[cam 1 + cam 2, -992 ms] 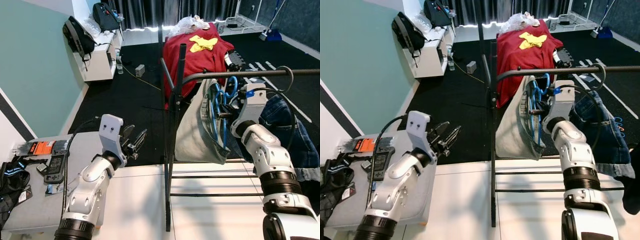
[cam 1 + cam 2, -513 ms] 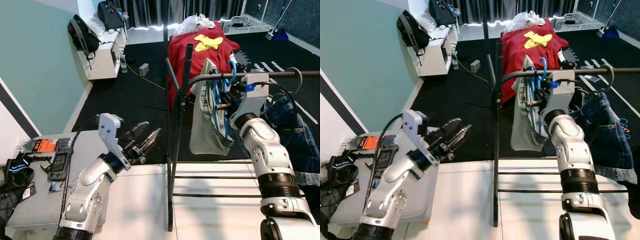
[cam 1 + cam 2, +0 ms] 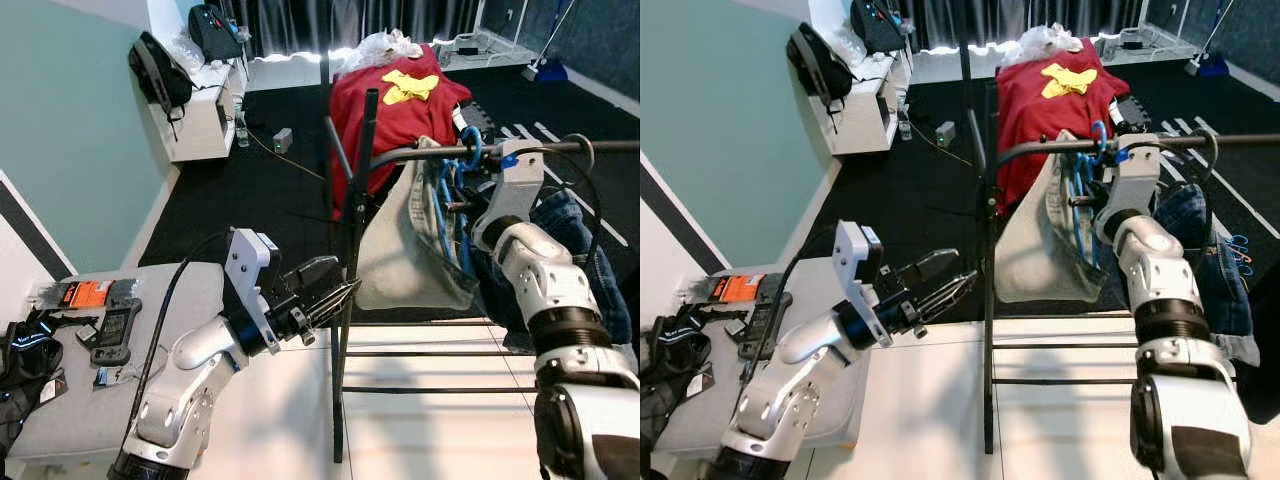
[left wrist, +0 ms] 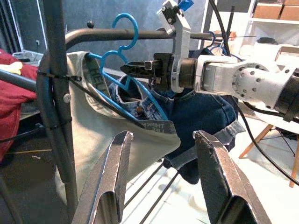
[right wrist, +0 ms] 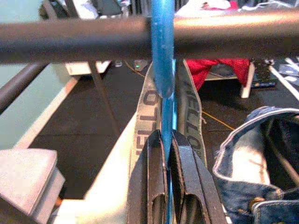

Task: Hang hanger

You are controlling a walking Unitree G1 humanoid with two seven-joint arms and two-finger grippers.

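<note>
Right wrist view: the hanger (image 5: 162, 56) is pinched in the right gripper (image 5: 164, 186), hook over the rail (image 5: 70, 44) near its end for release; the left gripper (image 4: 161, 182) is held open.

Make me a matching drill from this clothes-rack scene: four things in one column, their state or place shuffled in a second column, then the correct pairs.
Column one:
1. blue hanger
2. left gripper
3. red cloth
4. denim garment

Column two:
A. fingers spread, holding nothing
B. hooked over the black rail, pinched by the right gripper
C. hanging from the rail beyond the right arm
D. draped over furniture behind the rack, yellow patch on top

Pairs: 1-B, 2-A, 3-D, 4-C
</note>
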